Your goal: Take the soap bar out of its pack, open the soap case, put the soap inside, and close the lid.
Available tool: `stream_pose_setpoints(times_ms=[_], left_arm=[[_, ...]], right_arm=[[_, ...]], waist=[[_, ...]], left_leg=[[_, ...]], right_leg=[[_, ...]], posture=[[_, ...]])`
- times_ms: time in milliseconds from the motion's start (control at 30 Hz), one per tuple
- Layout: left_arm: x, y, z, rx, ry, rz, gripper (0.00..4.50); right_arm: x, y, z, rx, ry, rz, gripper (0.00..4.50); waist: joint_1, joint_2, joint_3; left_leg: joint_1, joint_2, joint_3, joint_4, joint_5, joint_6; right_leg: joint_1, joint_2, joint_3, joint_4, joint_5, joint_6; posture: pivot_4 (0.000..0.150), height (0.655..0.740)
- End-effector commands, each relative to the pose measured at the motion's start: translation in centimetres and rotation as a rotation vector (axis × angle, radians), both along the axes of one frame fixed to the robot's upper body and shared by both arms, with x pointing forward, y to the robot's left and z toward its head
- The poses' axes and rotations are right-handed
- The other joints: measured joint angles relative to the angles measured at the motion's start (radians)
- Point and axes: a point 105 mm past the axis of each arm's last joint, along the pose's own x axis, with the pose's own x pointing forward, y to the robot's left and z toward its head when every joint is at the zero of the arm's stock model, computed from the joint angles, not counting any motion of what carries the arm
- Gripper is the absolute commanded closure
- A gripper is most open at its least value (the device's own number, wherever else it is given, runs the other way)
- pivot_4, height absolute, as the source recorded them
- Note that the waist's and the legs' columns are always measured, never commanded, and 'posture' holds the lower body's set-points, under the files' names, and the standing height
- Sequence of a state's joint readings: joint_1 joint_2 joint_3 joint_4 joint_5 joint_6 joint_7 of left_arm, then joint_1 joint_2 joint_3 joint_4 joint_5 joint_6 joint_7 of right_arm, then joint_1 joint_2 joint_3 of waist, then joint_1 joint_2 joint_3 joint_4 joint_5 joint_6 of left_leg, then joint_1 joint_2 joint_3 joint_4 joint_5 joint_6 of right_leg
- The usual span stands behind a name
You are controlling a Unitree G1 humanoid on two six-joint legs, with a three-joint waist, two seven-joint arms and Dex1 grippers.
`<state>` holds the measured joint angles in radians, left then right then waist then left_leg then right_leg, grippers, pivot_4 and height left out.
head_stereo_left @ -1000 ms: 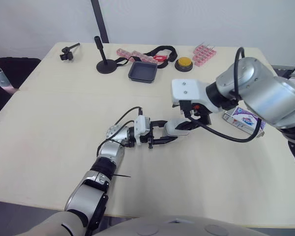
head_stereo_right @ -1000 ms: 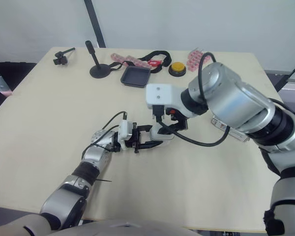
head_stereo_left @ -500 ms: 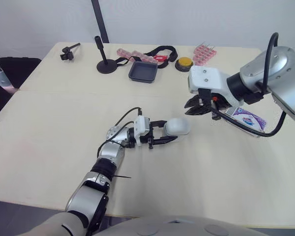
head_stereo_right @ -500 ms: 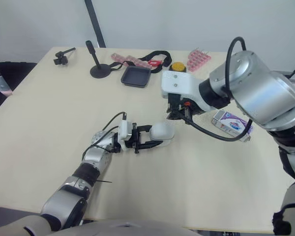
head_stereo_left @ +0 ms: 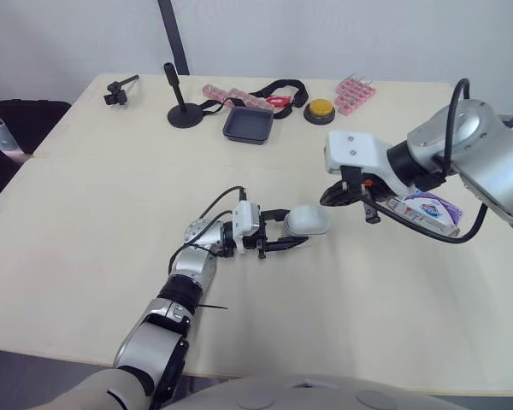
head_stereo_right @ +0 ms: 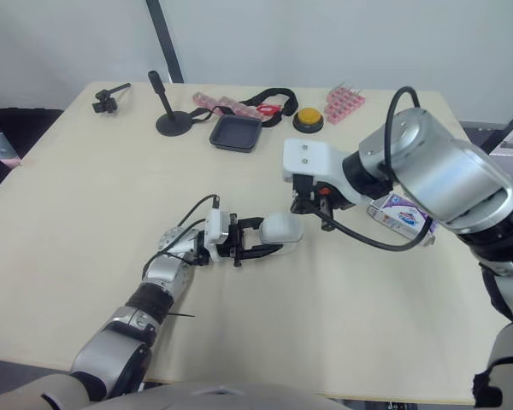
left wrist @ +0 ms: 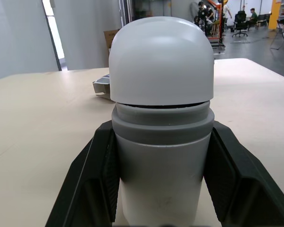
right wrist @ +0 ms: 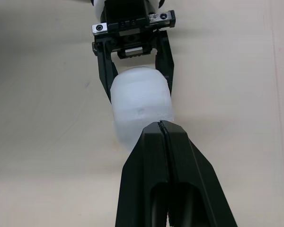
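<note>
1. Pinching case (head_stereo_left: 309,220) between left gripper (head_stereo_left: 296,228) fingers, lid (left wrist: 161,56) seated and jutting past the fingertips.
2. Hovering right gripper (head_stereo_left: 325,201), fingers pressed together, just off lid.
3. Leaving pack (head_stereo_left: 428,207) behind right fingers.
4. Probably opening case; needing right fingers spreading around lid next.

I'm looking down on a pale beige counter (head_stereo_left: 94,213) with a seam running across it, two tops butted together. Behind it is a plain whitish wall (head_stereo_left: 342,34) — a dark pole (head_stereo_left: 172,34) rises at the far edge, and a black chair (head_stereo_left: 27,115) sits at the left. The left wrist camera shows an open hall — grey floor (left wrist: 260,47), a bright strip of light (left wrist: 49,19).
</note>
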<state>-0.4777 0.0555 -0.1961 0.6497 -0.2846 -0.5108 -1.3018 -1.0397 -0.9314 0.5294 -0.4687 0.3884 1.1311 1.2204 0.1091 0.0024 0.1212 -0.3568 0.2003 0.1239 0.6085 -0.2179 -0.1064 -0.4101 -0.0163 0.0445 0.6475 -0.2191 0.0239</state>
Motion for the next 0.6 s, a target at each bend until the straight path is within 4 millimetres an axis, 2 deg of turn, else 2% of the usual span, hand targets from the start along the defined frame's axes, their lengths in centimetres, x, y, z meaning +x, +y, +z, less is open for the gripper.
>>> stream_pose_setpoints(times_ms=[33,600], left_arm=[[0.2,0.42,0.12,0.007,-0.015,0.012,2.62],[0.36,0.58,-0.01,0.017,-0.02,0.018,2.62]], right_arm=[[0.42,0.0,0.15,0.004,-0.037,-0.01,4.47],[-0.53,0.89,-0.62,0.025,-0.004,0.007,4.47]], waist=[[0.0,0.0,0.0],[-0.002,0.0,0.0]], left_leg=[[0.0,0.0,0.0,0.0,0.0,0.0],[0.0,0.0,0.0,0.0,0.0,0.0]], right_leg=[[0.0,0.0,0.0,0.0,0.0,0.0],[0.0,0.0,0.0,0.0,0.0,0.0]], posture=[[0.15,0.74],[0.15,0.74]])
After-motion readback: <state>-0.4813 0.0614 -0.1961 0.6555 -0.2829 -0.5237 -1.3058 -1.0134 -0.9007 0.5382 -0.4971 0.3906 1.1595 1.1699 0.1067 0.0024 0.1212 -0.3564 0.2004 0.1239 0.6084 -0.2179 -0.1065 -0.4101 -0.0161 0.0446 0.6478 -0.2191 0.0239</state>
